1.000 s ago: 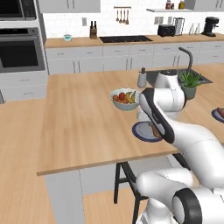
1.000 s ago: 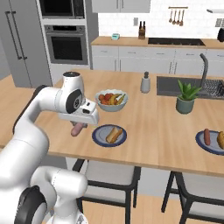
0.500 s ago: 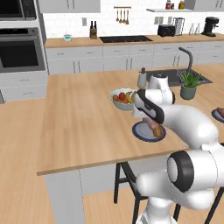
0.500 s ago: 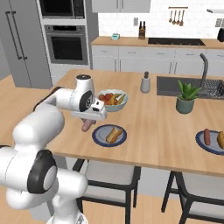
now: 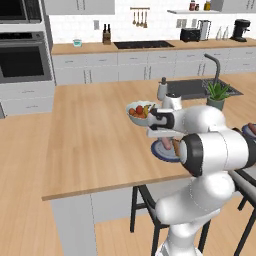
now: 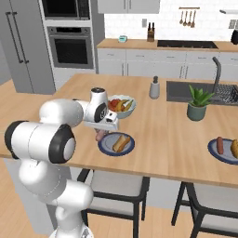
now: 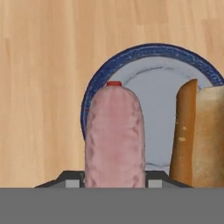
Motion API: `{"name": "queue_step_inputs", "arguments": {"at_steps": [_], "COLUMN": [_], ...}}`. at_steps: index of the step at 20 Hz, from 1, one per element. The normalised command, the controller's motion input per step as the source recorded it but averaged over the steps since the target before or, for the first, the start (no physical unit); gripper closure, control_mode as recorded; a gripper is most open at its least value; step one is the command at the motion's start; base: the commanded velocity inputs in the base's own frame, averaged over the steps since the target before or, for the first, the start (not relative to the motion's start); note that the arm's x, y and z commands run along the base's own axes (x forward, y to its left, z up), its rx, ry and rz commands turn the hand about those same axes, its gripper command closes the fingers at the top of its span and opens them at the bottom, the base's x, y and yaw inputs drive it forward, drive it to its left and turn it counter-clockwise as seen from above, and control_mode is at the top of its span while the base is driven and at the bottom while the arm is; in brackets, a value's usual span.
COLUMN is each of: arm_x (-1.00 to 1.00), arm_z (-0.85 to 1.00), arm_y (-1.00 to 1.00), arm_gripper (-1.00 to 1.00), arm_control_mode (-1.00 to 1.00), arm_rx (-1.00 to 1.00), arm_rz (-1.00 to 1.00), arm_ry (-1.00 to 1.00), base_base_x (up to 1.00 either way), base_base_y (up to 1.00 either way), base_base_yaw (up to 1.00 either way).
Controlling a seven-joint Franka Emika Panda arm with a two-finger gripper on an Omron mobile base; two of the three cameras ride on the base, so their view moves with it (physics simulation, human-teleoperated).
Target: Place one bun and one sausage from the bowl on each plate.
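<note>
A pinkish, wrinkled cylindrical sausage (image 7: 114, 135) is held between the two dark fingers of the white arm's gripper (image 7: 114, 181), the jaws narrowed onto its sides. In the hand view it is seen lengthwise, with a small red tip, over the left rim of a flat round dark blue plate with a lighter grey centre (image 7: 144, 74); whether it touches the plate cannot be told. A golden-tan elongated bun (image 7: 205, 135) is already lying on that plate, just beside the sausage.

In the right base view the gripper (image 6: 100, 132) is seen at the left edge of the same plate (image 6: 106, 145), the sausage (image 6: 99, 135) hanging below it and the bun (image 6: 122, 142) lying across the plate's middle. A pale bowl of fruit (image 6: 122, 105) is placed just behind the plate on the wooden island counter (image 6: 153, 125). A second dark blue plate (image 6: 223, 154) is found well apart, at the counter's right end, with a reddish sausage (image 6: 219, 144) on it. A potted green plant (image 6: 198, 103) is set beside the sink.
</note>
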Motion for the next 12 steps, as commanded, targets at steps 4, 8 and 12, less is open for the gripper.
{"name": "queue_step_inputs", "arguments": {"at_steps": [4, 8, 12], "arm_x": [0.2, 0.03, 0.0], "arm_z": [-0.28, -0.2, -0.22], "arm_y": [-0.1, -0.04, -0.12], "arm_gripper": [1.0, 1.0, 1.0], "arm_control_mode": [-1.0, -1.0, -1.0], "arm_rx": [0.0, 0.0, 0.0], "arm_rz": [0.0, 0.0, 0.0], "arm_ry": [0.07, 0.02, 0.0], "base_base_x": [0.0, 0.0, 0.0], "base_base_y": [0.0, 0.0, 0.0], "base_base_yaw": [0.0, 0.0, 0.0]}}
